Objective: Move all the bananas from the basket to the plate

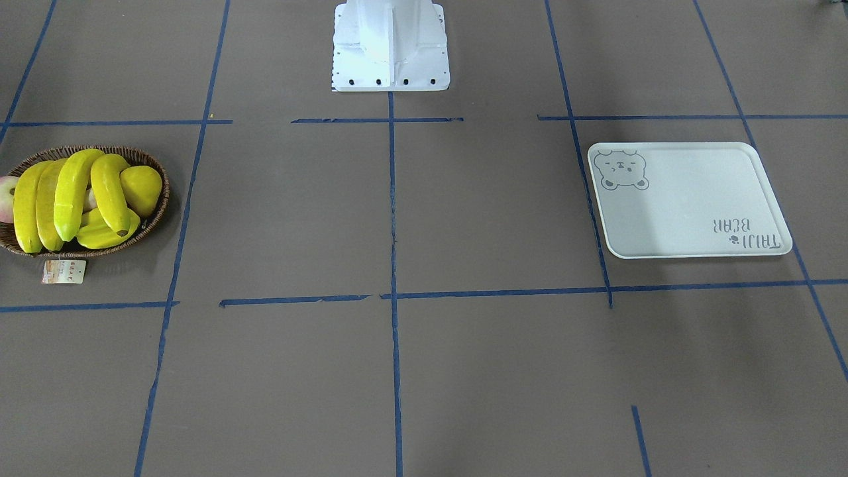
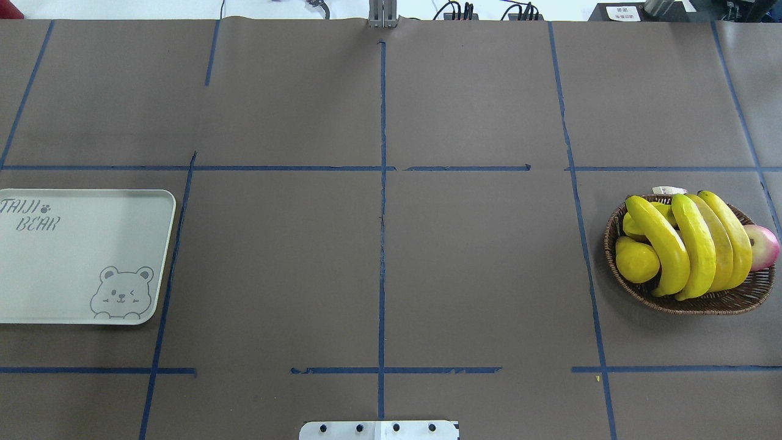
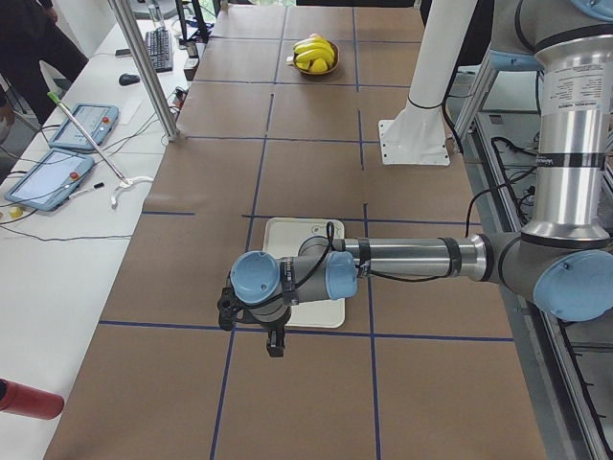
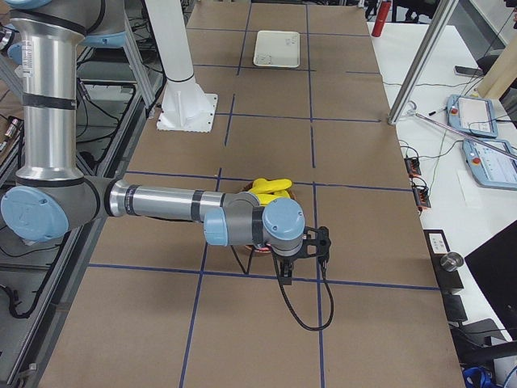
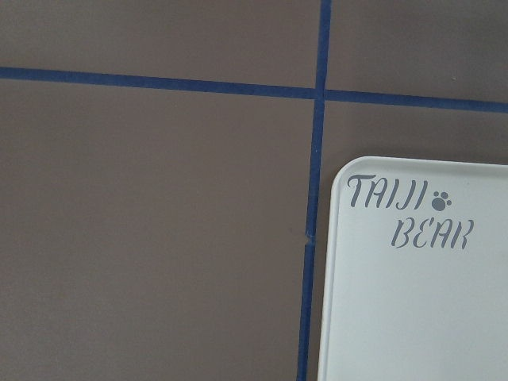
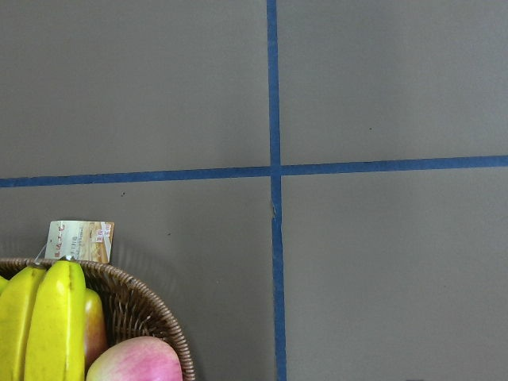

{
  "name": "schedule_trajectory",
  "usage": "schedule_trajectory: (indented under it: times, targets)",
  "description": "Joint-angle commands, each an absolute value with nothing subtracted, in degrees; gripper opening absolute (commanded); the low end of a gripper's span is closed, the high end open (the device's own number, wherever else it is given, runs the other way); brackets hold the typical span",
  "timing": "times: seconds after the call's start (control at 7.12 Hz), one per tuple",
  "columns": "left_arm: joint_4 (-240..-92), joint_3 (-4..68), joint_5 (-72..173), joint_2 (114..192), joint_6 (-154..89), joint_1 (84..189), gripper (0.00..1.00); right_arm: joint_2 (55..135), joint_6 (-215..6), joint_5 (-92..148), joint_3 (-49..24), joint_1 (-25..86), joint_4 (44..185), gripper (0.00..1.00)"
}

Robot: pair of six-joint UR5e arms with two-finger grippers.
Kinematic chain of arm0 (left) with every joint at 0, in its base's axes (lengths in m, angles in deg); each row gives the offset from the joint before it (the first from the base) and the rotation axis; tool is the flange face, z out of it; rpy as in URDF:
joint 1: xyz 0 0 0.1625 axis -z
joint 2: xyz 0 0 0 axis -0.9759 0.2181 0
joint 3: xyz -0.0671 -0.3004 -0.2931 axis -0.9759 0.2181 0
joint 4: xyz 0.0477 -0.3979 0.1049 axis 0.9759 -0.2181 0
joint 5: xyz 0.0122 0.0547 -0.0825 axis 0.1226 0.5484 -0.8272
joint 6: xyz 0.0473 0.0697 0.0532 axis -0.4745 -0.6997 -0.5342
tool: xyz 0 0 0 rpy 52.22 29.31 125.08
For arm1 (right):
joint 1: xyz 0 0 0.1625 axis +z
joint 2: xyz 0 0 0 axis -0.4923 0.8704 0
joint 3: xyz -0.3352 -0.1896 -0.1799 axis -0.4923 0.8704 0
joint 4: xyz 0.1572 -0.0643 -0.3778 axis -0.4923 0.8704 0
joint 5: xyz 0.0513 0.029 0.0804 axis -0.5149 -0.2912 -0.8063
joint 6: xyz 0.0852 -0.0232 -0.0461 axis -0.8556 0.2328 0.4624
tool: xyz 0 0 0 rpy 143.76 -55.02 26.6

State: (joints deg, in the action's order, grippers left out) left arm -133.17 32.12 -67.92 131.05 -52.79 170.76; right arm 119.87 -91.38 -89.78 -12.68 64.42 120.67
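Note:
Several yellow bananas (image 2: 696, 244) (image 1: 73, 192) lie side by side in the brown wicker basket (image 2: 702, 302) (image 1: 161, 199) on the robot's right side of the table. The white bear plate (image 2: 61, 269) (image 1: 689, 205) lies bare on the robot's left side. My left gripper (image 3: 275, 347) hangs above the table at the plate's (image 5: 421, 302) outer end. My right gripper (image 4: 284, 275) hangs by the outer side of the basket (image 6: 135, 305). Both grippers show only in the side views, and both are open.
A pink apple (image 2: 763, 244), a plump yellow fruit (image 2: 635, 263) and a ridged yellow fruit (image 1: 99, 232) share the basket. Its paper tag (image 1: 64, 271) lies on the table. The robot base (image 1: 391, 46) stands mid-table. A side bench with tablets (image 3: 72, 153) runs alongside.

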Motion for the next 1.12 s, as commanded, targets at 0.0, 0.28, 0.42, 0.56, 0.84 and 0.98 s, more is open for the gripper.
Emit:
schedule_trajectory:
  times: [0.0, 0.28, 0.42, 0.56, 0.84, 0.98]
  targets:
    - [-133.2, 32.1, -67.9, 131.0, -52.8, 170.8, 1.00, 119.5, -91.5, -89.8, -12.6, 64.4, 121.1, 1.00]
    - [-133.2, 32.2, -68.4, 131.0, -52.6, 170.8, 1.00, 119.6, -91.5, -89.7, -12.6, 64.4, 121.0, 1.00]
    - [-133.2, 32.1, -68.4, 131.0, -52.7, 170.8, 1.00, 119.7, -91.5, -89.5, -12.5, 64.4, 120.8, 1.00]
    - [-133.2, 32.1, -68.4, 131.0, -52.6, 170.7, 1.00, 119.8, -91.5, -89.3, -12.5, 64.4, 120.6, 1.00]
    - [-133.2, 32.1, -68.4, 131.0, -52.3, 170.7, 1.00, 119.8, -91.5, -89.6, -12.6, 64.1, 120.6, 1.00]
    - [-133.2, 32.1, -68.4, 131.0, -52.3, 170.7, 1.00, 119.7, -91.6, -89.7, -12.7, 63.9, 120.4, 1.00]
